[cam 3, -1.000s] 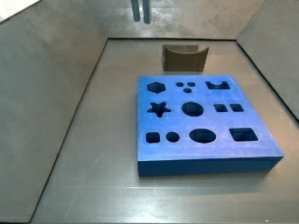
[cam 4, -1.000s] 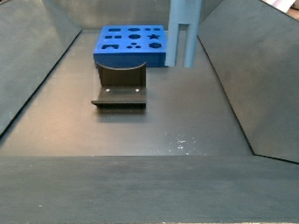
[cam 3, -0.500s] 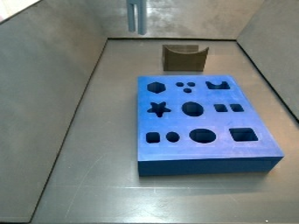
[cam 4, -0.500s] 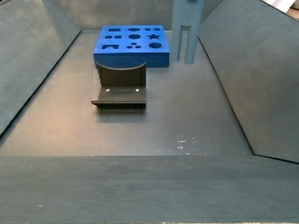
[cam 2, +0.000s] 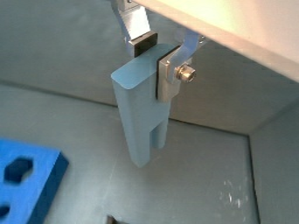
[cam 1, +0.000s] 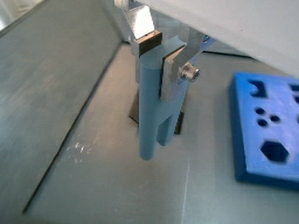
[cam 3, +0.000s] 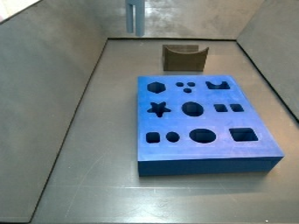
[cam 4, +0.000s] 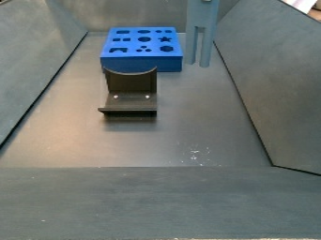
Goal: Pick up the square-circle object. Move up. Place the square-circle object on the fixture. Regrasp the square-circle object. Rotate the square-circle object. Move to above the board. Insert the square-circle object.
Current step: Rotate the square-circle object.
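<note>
My gripper (cam 1: 158,57) is shut on the upper end of the square-circle object (cam 1: 155,109), a pale grey-blue bar that hangs upright below the fingers (cam 2: 170,72), slotted at its lower end (cam 2: 142,122). In both side views only the bar shows, at the upper edge (cam 3: 132,16) (cam 4: 202,33), high above the floor. The brown notched fixture (cam 3: 184,58) (cam 4: 129,94) stands on the floor below, partly hidden behind the bar in a wrist view (cam 1: 133,109). The blue board (cam 3: 205,118) (cam 4: 141,45) with dark shaped holes lies flat beyond the fixture.
Grey sloping walls (cam 3: 52,52) (cam 4: 257,84) enclose the grey floor (cam 3: 93,157). The board's edge also shows in both wrist views (cam 1: 271,122) (cam 2: 21,179).
Over the first half second the bar turned about its long axis, showing a narrower face, and shifted slightly. Since then it has shifted very slightly further.
</note>
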Motion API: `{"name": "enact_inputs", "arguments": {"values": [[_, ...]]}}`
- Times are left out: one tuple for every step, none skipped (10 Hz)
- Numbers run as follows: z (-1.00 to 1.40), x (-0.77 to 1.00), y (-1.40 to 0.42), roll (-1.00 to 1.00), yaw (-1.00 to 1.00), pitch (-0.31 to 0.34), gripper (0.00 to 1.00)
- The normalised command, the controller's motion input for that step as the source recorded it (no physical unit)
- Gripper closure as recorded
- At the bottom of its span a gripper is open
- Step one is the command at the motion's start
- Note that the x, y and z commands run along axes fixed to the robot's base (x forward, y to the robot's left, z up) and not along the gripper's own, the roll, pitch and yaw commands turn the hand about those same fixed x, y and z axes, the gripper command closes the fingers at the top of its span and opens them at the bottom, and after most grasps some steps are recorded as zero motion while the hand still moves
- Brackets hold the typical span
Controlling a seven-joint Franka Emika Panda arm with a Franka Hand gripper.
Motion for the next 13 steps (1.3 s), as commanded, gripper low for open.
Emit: {"name": "enact_inputs", "arguments": {"values": [[0.01,-0.05,0.03,-0.06,-1.0,0.024,1.0],[0.02,-0.04,0.02,-0.07,-1.0,0.025,1.0],[0.02,-0.04,0.02,-0.07,-1.0,0.028,1.0],[0.02,-0.03,0.02,-0.09,-1.0,0.033,1.0],[0.02,-0.03,0.02,-0.11,-1.0,0.038,1.0],[0.02,-0.03,0.02,-0.12,-1.0,0.043,1.0],[0.03,-0.03,0.02,-0.16,-0.97,0.054,1.0],[0.03,-0.02,0.02,-0.16,-0.65,0.053,1.0],[0.03,-0.02,0.02,-0.16,-0.44,0.052,1.0],[0.03,-0.02,0.02,-0.16,-0.29,0.05,1.0],[0.0,0.0,0.0,-0.1,-1.0,0.033,1.0],[0.0,0.0,0.0,-0.12,-1.0,0.036,1.0],[0.0,0.0,0.0,-0.15,-1.0,0.045,1.0]]}}
